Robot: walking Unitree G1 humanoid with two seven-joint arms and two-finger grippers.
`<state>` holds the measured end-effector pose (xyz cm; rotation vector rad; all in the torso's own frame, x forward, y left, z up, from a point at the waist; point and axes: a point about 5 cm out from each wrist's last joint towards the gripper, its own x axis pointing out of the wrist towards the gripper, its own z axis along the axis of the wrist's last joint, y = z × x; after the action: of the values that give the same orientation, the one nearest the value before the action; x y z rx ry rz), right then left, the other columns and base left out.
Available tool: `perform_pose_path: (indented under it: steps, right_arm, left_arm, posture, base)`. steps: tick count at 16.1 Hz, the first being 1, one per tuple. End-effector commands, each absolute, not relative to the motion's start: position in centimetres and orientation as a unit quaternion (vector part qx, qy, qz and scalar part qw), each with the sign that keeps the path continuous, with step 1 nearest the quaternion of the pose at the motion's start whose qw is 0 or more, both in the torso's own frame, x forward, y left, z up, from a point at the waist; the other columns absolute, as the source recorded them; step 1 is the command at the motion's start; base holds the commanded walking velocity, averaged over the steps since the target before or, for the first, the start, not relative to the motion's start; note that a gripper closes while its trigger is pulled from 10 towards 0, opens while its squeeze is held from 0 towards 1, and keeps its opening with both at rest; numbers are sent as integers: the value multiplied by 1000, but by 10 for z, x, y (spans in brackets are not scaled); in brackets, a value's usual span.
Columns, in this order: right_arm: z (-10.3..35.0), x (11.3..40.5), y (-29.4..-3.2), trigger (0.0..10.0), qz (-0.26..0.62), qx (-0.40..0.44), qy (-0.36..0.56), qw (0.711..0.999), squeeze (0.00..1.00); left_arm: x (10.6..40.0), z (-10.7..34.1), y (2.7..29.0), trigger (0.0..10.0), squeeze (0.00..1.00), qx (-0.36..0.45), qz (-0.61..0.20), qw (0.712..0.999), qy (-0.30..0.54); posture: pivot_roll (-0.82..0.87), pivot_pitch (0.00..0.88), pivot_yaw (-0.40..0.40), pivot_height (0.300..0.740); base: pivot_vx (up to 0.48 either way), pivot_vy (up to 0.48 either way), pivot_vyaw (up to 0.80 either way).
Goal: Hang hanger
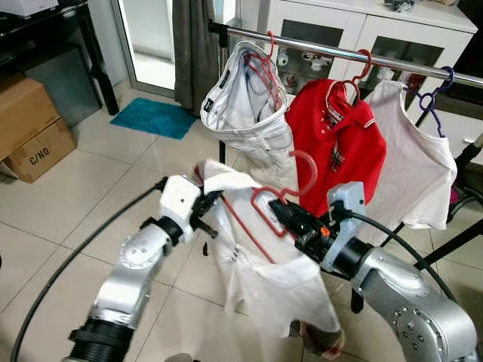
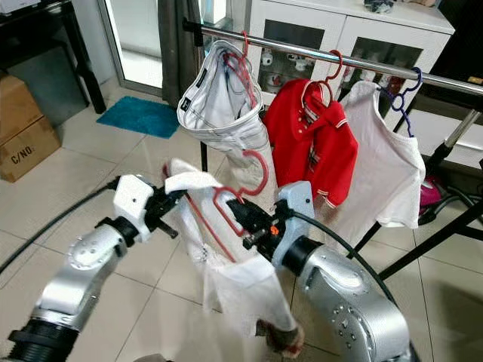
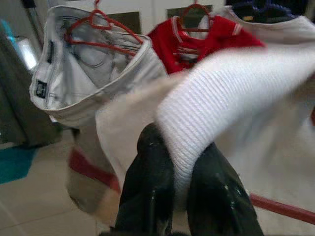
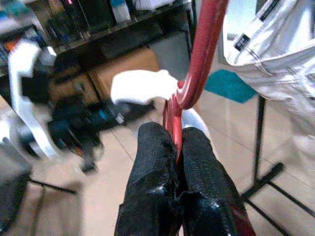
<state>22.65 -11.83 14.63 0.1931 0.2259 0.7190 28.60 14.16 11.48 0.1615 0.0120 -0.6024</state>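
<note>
A red hanger (image 1: pixel 290 183) carries a white shirt (image 1: pixel 264 279) in front of me, below the metal rail (image 1: pixel 332 52). My right gripper (image 1: pixel 278 212) is shut on the hanger's neck, just under its hook (image 4: pixel 199 54), and the right wrist view shows the fingers (image 4: pixel 155 162) pinching the red bar. My left gripper (image 1: pixel 207 205) is shut on the shirt's ribbed white fabric (image 3: pixel 221 93) at its left shoulder. On the rail hang white shorts (image 1: pixel 249 113), a red polo (image 1: pixel 336 143) and a white T-shirt (image 1: pixel 411 162).
The rack's black legs (image 1: pixel 445 249) spread over the tiled floor at the right. A cardboard box (image 1: pixel 30 128) sits at the left and a teal mat (image 1: pixel 155 117) lies by the door. A white cabinet (image 1: pixel 362 34) stands behind the rail.
</note>
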Motion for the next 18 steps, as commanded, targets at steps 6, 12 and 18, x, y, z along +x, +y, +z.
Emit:
perform_pose_path:
  steps: [6,12,18]
  right_arm:
    - [125,215,-134,0,400,-21,165,901,0]
    - [128,189,-141,0,504,-2,173,846,0]
    - [140,177,-132,0,551,80,140,819,0]
  left_arm:
    - [292,159,180,0,0,86,-324,942,6]
    - [310,167,249,0,0,141,-112,983,41]
    - [314,148,255,0,0,-47,-26,998,34]
  posture:
    - [-54,0,-55,740]
    - [-54,0,-51,740]
    - [-58,0,-51,740]
  base:
    - [0,0,0]
    - [0,0,0]
    - [0,0,0]
